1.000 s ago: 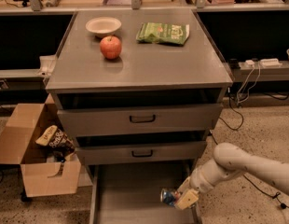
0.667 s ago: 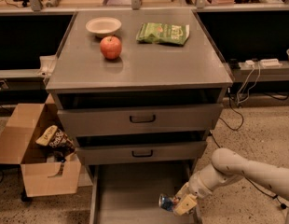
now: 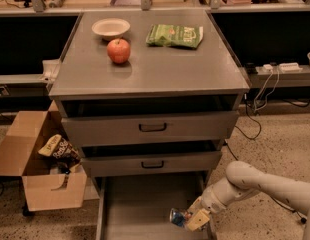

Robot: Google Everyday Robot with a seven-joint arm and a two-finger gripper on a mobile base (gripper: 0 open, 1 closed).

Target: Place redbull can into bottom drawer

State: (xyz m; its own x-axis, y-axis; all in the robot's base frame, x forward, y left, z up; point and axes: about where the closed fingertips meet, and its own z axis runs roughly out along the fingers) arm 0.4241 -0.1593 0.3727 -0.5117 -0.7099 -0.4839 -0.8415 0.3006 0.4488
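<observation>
Since a second ago, we see the pincer [image 3: 191,219] has sunk a little lower and slid slightly leftward, deeper over the open bottom drawer [image 3: 137,204]. It is closed around the redbull can [image 3: 177,217], which lies roughly sideways in its grip above the drawer's right front part, close to the right side wall. We cannot tell whether the can already touches the drawer floor. The white arm [image 3: 255,181] reaches in from the lower right.

We judge the task nearly finished: the drawer is pulled out and the can is carried inside its outline. What is left is to set the can down on the grey floor, let go, and draw the arm back clear of the wall.

To the left of the drawer, an open cardboard box [image 3: 50,194] stands on the speckled floor [image 3: 267,139], with a snack packet [image 3: 57,148] poking out of it. Above the open tray, the middle drawer [image 3: 152,164] and the top drawer [image 3: 152,128], both with black handles, stand slightly ajar.

Further back, the grey tabletop [image 3: 160,71] carries a red apple [image 3: 118,50], a pale bowl [image 3: 111,28] just behind it, and a green snack bag [image 3: 175,35] well to the right. Behind the cabinet runs a long bench [image 3: 255,6] with dark space beneath, and a power strip [image 3: 281,67] with cables sits at the right.
</observation>
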